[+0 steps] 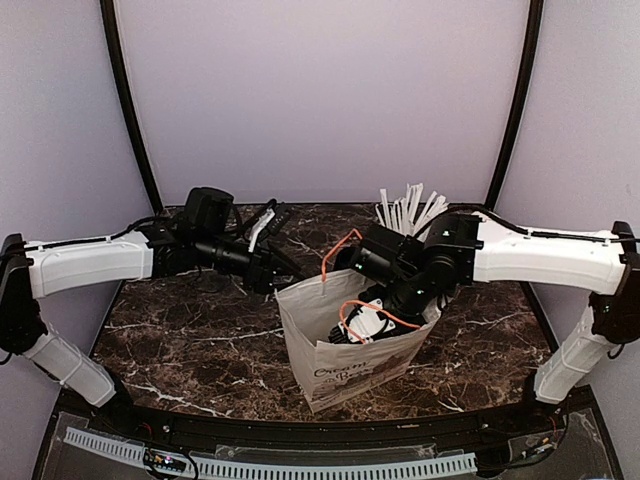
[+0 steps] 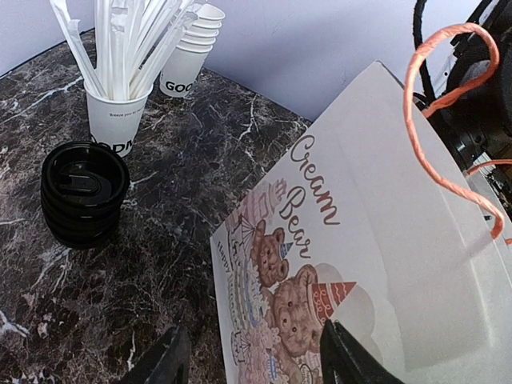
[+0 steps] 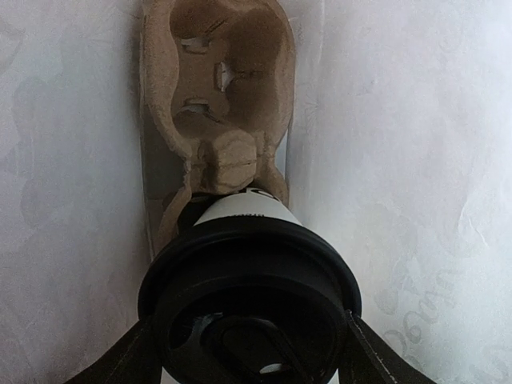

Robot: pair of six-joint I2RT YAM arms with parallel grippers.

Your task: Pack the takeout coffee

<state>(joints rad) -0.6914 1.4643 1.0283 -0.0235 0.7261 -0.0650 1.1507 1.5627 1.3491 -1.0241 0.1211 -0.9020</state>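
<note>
We are seeing the marble surface only in part: the white bag is standing at its middle and both arms are reaching over it. From above, the bag's walls are hiding nearly everything inside. Only the right wrist view is looking down into it, where a pulp carrier is sitting deeper in the bag. We cannot tell whether anything is touching the carrier.

In that same view the right end effector is clamping the coffee inside the bag. Its fingers are pressing on both sides of the black lid, and the frame is cutting them off at the bottom.

The left wrist view is showing the left end effector gaping wide at the bag's printed face and gripping nothing, with only its fingertips in frame. This view alone is showing a stack of lids clearly. Behind it are a cup of sticks and stacked cups, which the top edge is cropping.
</note>
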